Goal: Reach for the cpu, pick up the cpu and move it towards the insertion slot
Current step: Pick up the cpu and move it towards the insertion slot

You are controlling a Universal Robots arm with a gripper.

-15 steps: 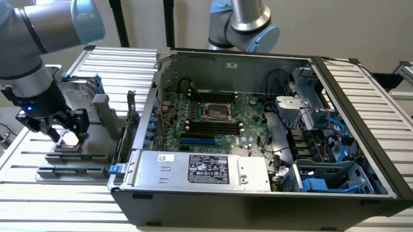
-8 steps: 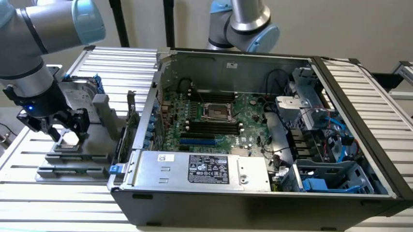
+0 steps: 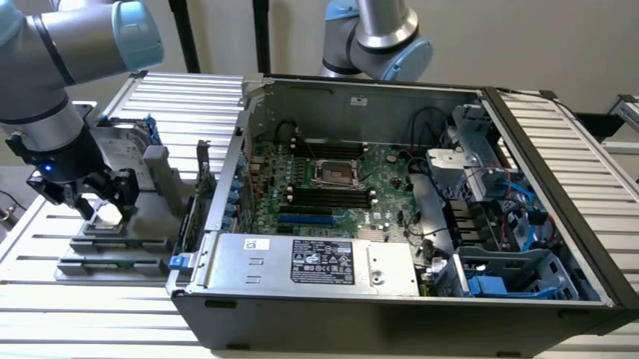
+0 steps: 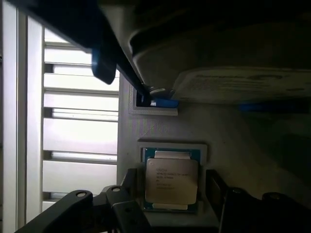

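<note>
Gripper spread wide, straddling the cpu: light, rigid, probably fragile underneath; best grasped by its opposite rim edges.

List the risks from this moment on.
1. The hand straddles the cpu, open. The chip lies in a rimmed recess of the grey holder. Fingers that close off-centre might catch that rim and tilt the chip.
2. The case wall stands between the holder and the insertion slot. A low carry could clip it.
</note>
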